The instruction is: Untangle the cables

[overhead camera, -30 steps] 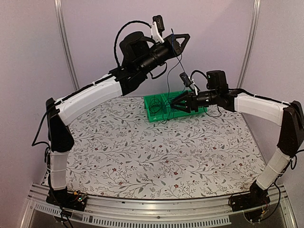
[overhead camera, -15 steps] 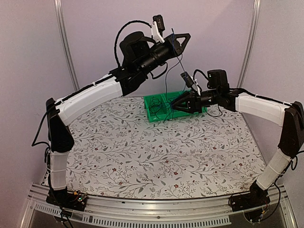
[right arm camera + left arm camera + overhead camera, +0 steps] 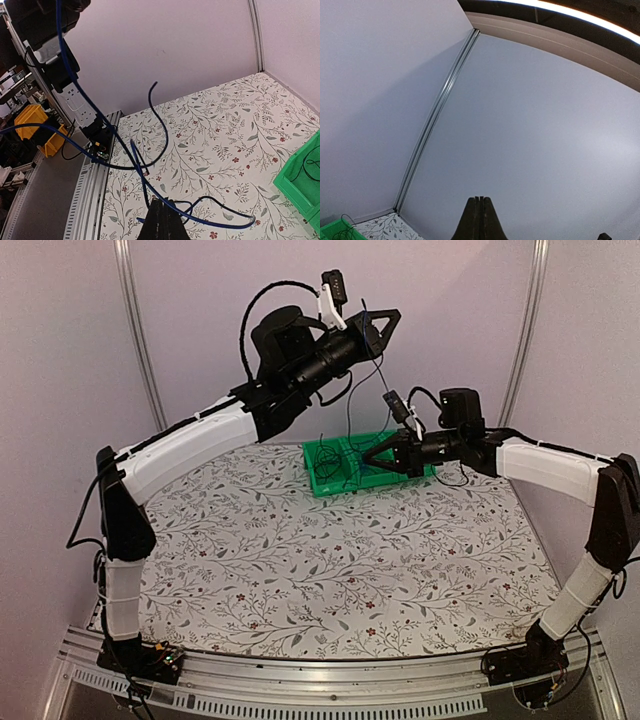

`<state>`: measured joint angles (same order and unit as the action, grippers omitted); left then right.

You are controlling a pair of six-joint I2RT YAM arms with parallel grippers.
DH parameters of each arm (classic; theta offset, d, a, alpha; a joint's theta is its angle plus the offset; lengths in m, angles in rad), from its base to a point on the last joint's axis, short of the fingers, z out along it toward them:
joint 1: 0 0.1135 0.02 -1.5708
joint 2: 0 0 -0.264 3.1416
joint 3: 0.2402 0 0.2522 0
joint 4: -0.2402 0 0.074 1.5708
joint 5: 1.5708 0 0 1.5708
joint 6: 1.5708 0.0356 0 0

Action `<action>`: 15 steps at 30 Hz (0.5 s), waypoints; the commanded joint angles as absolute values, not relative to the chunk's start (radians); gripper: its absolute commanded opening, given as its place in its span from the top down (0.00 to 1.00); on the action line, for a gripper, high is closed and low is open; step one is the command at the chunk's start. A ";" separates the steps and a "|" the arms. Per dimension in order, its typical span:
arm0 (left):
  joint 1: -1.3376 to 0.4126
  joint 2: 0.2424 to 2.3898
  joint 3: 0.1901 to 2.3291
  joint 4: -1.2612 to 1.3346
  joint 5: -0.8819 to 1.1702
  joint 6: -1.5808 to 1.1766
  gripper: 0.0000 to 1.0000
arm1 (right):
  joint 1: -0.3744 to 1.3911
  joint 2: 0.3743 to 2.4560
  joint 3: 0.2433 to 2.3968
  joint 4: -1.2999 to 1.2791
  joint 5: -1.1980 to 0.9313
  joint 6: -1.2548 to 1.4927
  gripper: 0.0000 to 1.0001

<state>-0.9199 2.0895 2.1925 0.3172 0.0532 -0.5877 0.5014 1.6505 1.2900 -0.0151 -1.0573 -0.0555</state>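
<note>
Left pincer [image 3: 479, 201], raised high above the worktop [image 3: 300, 560]: fingers pressed together, pinching the blue cable [image 3: 59, 25], which hangs down from it. Right pincer [image 3: 161, 202], well above the worktop: fingers pressed together on the cables [image 3: 335, 458] at its tips. The remaining tangle hangs in the air at the right pincer, in front of the green bin at the far side of the worktop.

Twin arms in white and black.
White shells over the long links of left arm [image 3: 190, 440] and right arm [image 3: 550, 465], black at joints and bases; thick black cable [image 3: 247, 320] arched over the left arm's upper motor; small wrist cameras [image 3: 331, 290] on white brackets; black triangular left gripper [image 3: 392, 315] and right gripper [image 3: 366, 462], slim dark fingers [image 3: 474, 220] tapering to points.
</note>
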 commanded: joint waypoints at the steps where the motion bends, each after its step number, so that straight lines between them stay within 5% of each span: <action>1: -0.928 2.024 2.186 0.324 0.019 -0.512 1.00 | 0.410 1.650 1.209 0.076 -0.953 0.087 1.00; 15: -0.909 2.002 2.196 0.307 0.036 -0.515 1.00 | 0.322 1.664 1.213 0.000 -0.874 0.013 1.00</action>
